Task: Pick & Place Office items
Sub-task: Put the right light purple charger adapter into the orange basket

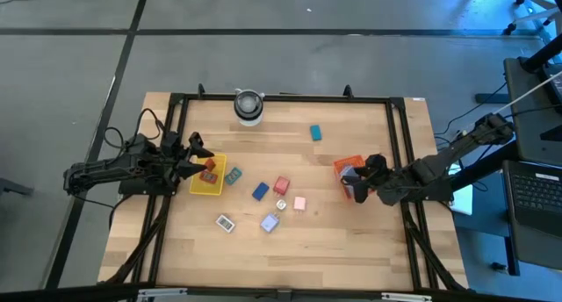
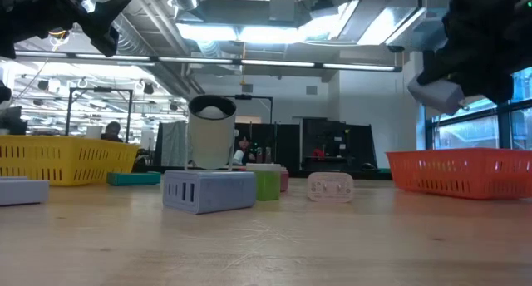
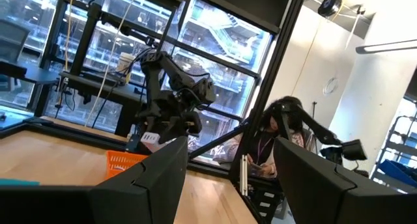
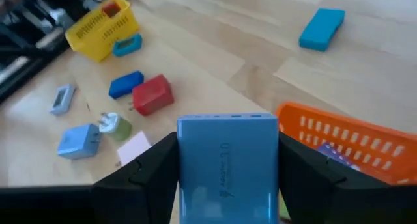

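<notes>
My right gripper (image 1: 358, 184) is shut on a light blue block (image 4: 227, 160) and hangs above the orange tray (image 1: 348, 165) near the table's right edge. Another piece (image 4: 333, 154) lies in that tray. My left gripper (image 1: 197, 158) is open, raised over the yellow tray (image 1: 209, 188) on the left, which holds a red piece (image 1: 210, 166). Loose on the table between the trays lie a teal piece (image 1: 234, 174), a blue one (image 1: 260, 191), a red one (image 1: 282, 185), a pink one (image 1: 299, 203), a lavender one (image 1: 270, 222) and a white one (image 1: 226, 222). A blue block (image 1: 316, 133) lies farther back. My right gripper pinches the light blue block between its two fingers, one finger on each long side (image 4: 186, 168). The block is lifted clear and sits above the orange tray (image 2: 465, 170), its free end (image 2: 435, 93) sticking out below the fingers.
A round grey-white cylinder (image 1: 248, 106) stands at the far edge of the table. A black frame (image 1: 281, 98) runs round the tabletop. The near part of the table (image 1: 290, 258) is bare wood. A person sits in the room beyond the table (image 3: 267, 149).
</notes>
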You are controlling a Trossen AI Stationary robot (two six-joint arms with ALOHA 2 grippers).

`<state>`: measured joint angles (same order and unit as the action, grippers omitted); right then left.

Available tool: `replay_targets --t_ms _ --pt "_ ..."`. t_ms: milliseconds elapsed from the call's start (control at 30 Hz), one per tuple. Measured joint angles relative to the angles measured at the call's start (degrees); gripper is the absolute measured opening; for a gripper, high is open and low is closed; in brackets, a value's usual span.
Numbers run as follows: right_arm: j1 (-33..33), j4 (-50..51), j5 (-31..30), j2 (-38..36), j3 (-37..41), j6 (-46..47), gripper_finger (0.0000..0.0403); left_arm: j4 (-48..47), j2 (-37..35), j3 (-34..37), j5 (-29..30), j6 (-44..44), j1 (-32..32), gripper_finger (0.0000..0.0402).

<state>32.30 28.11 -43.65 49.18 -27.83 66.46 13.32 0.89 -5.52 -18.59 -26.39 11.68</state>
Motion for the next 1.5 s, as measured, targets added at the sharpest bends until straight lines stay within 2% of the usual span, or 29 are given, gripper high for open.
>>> replay_targets --t_ms 100,233,367,533,733,867,1100,1233,1500 --pt "0.0 -4.3 -1.0 -3.0 2.8 -2.7 0.0214 0.2 0.0 0.0 0.0 0.1 0.0 0.0224" --pt "-0.9 -13.0 -2.0 -7.2 5.9 -11.2 0.0214 0.2 0.0 0.0 0.0 1.0 0.0 0.0224" --pt "-3.5 -13.6 -1.8 -10.4 7.1 -13.4 0.0214 0.2 0.0 0.0 0.4 1.1 0.0 0.0224" --pt "-7.5 -13.3 2.9 -11.6 7.3 -15.7 0.0213 0.2 0.0 0.0 0.5 1.2 0.0 0.0224" --pt "-15.1 -11.1 8.8 -11.4 7.4 -12.8 0.0213 0.2 0.0 0.0 0.5 1.5 0.0 0.0224" --pt "-20.2 -6.5 12.5 -10.2 7.4 -9.7 0.0213 0.2 0.0 0.0 0.5 1.6 0.0 0.0224" --pt "-25.4 -5.8 17.9 -7.1 7.4 -8.9 0.0213 0.1 0.0 0.0 2.0 0.2 0.0 0.0224" --pt "-27.4 -5.1 21.1 -4.5 7.3 -8.5 0.0213 -2.3 0.0 0.0 5.8 -2.6 0.1 0.0224" --pt "-29.5 -5.1 25.2 2.6 7.3 -8.3 0.0213 -3.3 0.0 0.0 6.8 -3.1 0.1 0.0224"
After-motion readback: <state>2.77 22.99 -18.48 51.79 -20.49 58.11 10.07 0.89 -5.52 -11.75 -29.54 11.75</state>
